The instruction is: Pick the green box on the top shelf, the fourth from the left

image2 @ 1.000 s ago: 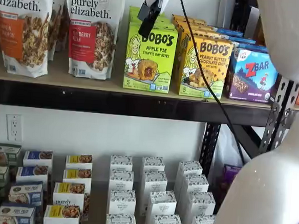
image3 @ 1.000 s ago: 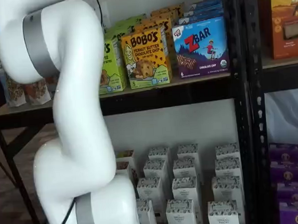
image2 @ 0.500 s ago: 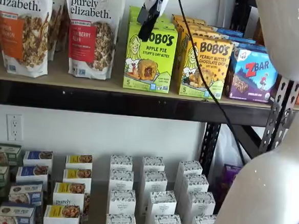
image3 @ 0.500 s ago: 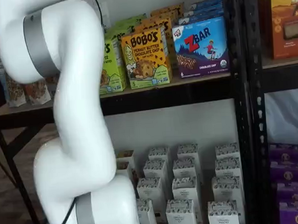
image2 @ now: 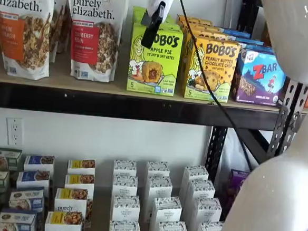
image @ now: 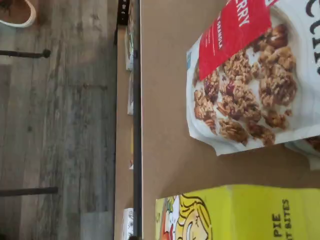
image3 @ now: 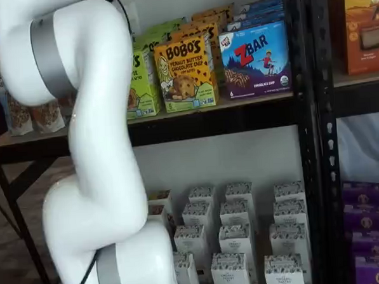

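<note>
The green box (image2: pixel 155 60) stands upright on the top shelf (image2: pixel 119 89), and the wrist view shows its lime front (image: pixel 240 212) close by on the tan board (image: pixel 165 100). In a shelf view it (image3: pixel 142 81) is half hidden behind my white arm. My gripper (image2: pixel 147 41) hangs from above in front of the box's upper left corner. Only one black finger (image2: pixel 154 23) shows, side-on, and nothing is held; the jaws stand wide.
Two Purely Elizabeth granola bags (image2: pixel 96 32) stand left of the green box. To its right are a yellow-orange Bobo's box (image2: pixel 210 69) and a blue ZBar box (image2: pixel 260 75). A black cable (image2: pixel 214 88) runs down to the arm (image2: pixel 288 156). Small white cartons (image2: pixel 153 200) fill the lower level.
The gripper has sunk a little in front of the green box's upper left. The boxes have not moved.
</note>
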You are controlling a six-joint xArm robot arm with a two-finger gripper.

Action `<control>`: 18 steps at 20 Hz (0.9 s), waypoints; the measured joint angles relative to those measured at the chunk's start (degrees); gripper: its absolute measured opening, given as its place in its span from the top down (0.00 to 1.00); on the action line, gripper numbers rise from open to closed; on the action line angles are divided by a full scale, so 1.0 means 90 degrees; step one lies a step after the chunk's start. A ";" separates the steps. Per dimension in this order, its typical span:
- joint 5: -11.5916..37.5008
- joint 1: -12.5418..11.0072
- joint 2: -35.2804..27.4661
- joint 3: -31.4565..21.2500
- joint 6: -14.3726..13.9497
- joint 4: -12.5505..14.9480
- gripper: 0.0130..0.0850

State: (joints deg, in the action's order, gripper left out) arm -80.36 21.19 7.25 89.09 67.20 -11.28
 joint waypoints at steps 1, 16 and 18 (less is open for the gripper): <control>0.0001 0.0012 -0.0002 -0.0015 -0.0007 0.0017 0.00; 0.0044 0.0048 0.0013 -0.0215 -0.0004 0.0117 0.00; 0.0088 0.0055 0.0030 -0.0249 -0.0007 0.0131 0.00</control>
State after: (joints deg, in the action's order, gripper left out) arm -79.57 21.69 7.52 86.85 67.13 -10.09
